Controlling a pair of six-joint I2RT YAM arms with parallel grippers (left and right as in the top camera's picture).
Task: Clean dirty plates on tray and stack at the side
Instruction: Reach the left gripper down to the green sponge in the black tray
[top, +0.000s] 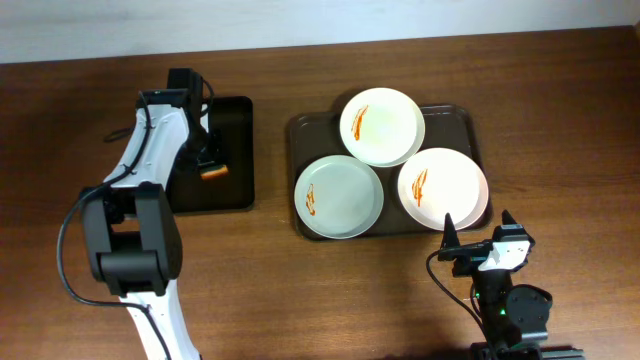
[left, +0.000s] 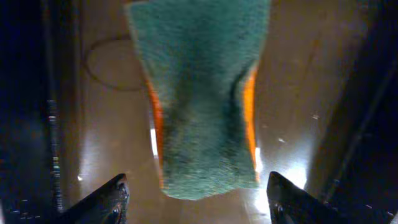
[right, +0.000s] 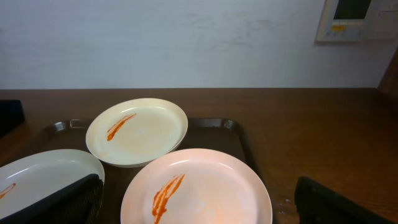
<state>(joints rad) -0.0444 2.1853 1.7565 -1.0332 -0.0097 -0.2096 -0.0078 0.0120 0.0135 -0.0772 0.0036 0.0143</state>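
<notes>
On the desk (top: 560, 120): a tray (top: 300, 135) is sitting right of centre, and a black tray (top: 232, 190) is lying to its left, the two apart.
Plates: three are lying side by side in the tray, none stacked at the side yet. I am reading an orange streak on each one.
Far plate (top: 382, 126): this one is sitting at the tray's back edge, its rim meeting the two nearer ones.
Left plate (top: 339, 196): it is sitting at the tray's front left, with its streak running near the left rim.
Right plate (top: 443, 188): it is sitting at the tray's front right. In the right wrist view it is filling the foreground, streak left of centre.
Sponge (left: 199, 93): it is lying flat in the black tray, green face up, with orange showing along both long sides. From overhead I am catching only an orange edge of it under the left arm.
Left gripper (left: 198, 198): it is hovering over the black tray. Its fingers (left: 112, 196) are spreading wide, one on each side of the sponge's near end and clear of it, pinching nothing.
Right gripper (top: 478, 226): it is hovering near the desk's front edge, just in front of the tray and facing the plates. Its fingers are standing wide apart and gripping nothing.
Wall (right: 186, 43): a pale one is showing behind the desk in the right wrist view.
</notes>
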